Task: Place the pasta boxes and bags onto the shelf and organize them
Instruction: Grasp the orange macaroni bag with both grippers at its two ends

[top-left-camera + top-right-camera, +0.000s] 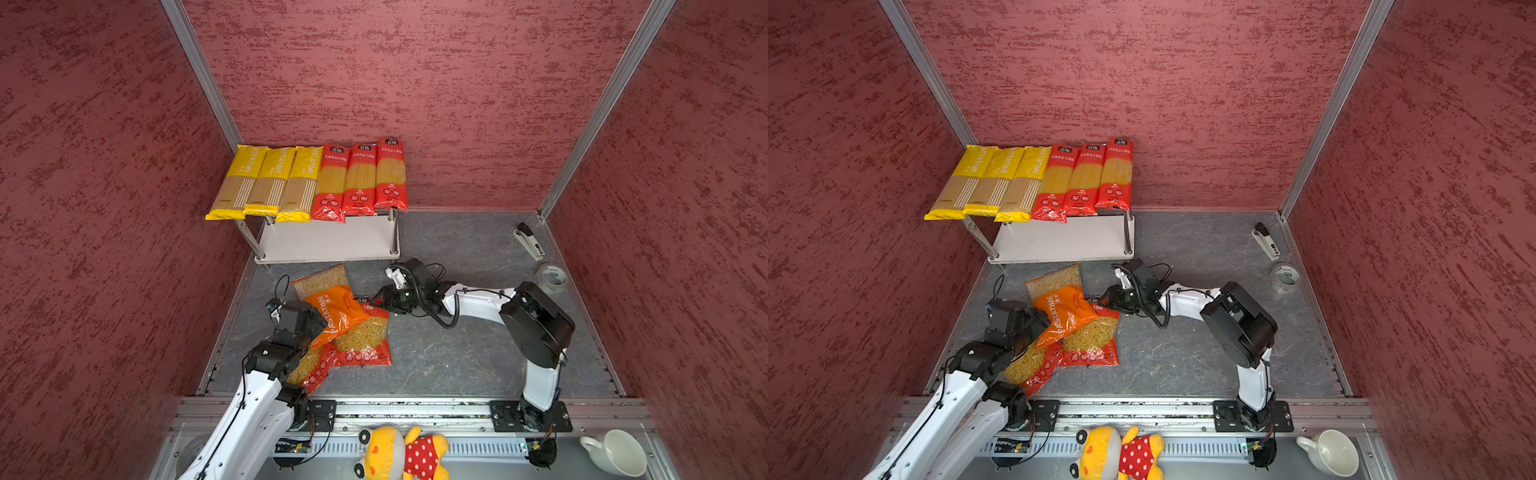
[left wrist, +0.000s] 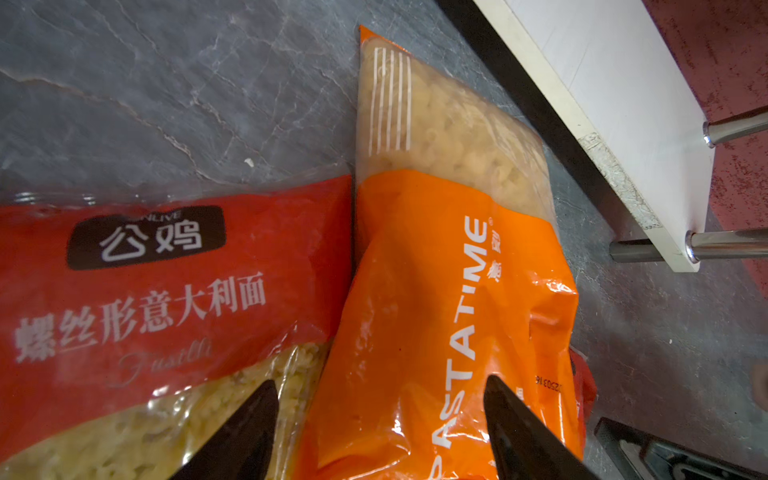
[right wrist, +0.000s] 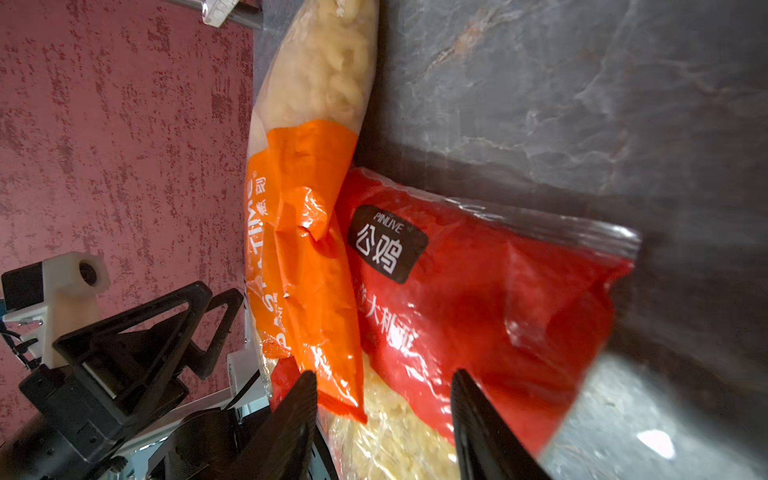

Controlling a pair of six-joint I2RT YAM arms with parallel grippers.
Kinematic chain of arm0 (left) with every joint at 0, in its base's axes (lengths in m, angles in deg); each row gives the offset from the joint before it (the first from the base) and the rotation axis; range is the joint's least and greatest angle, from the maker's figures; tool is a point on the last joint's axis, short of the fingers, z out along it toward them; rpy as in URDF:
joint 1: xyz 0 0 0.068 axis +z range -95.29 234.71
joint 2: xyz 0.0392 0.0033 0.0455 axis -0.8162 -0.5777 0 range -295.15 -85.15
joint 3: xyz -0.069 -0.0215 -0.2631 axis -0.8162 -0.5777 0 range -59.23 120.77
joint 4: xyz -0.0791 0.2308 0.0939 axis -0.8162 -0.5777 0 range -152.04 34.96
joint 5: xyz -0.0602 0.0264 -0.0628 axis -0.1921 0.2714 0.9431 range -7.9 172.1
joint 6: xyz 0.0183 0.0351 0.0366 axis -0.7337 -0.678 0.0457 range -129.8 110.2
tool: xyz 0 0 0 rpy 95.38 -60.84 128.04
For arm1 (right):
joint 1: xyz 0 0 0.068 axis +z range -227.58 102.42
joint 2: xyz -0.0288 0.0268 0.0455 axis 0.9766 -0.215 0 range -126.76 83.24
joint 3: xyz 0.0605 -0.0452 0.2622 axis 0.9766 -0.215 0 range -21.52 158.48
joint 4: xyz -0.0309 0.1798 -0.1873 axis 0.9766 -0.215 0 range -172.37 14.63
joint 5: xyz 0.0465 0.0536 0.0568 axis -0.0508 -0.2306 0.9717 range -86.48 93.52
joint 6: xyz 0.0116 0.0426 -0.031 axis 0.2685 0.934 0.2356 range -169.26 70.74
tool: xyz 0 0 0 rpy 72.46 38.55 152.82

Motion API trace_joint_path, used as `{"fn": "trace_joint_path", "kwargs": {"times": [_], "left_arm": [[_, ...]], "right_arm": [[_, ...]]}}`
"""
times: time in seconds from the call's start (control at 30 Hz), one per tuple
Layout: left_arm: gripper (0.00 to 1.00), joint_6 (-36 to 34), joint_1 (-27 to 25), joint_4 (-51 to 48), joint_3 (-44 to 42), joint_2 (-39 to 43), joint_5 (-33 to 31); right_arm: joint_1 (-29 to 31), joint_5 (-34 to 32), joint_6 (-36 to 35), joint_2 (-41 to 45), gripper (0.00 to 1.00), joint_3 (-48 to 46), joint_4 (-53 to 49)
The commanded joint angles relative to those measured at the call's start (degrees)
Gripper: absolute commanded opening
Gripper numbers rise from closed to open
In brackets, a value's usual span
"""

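Grey stone-look tabletop, red textured walls; shelf at rear left.
We see six pasta boxes side by side atop it, long axes front-to-back. Orange bag lies diag. across two red bags, clear end twd shelf. L gripper fingers spread astride it; R gripper fingers apart at red bag's edge, grip unclear.

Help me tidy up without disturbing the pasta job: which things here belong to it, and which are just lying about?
Job: yellow spaghetti packs, red spaghetti packs, orange bag, right red bag, left red bag, shelf.
Lying about: stapler, tape roll, plush toy, white cup.
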Motion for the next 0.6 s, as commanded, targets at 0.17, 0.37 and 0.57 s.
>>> {"fn": "trace_joint_path", "kwargs": {"times": [0.17, 0.37, 0.57], "left_arm": [[0.76, 1.9, 1.2, 2.2, -2.9, 0.7, 2.8], [0.75, 3.9, 1.7, 5.3, -5.6, 2.5, 4.6], [0.75, 3.9, 2.0, 4.4, -5.9, 3.4, 4.3]], "right_arm": [[2.7, 2.6, -1.2, -3.9, 0.50, 6.6, -0.9], [3.6, 5.0, -1.1, -6.6, 0.46, 8.9, -1.2], [4.2, 7.2, -1.3, -8.7, 0.38, 11.2, -1.3]]}}
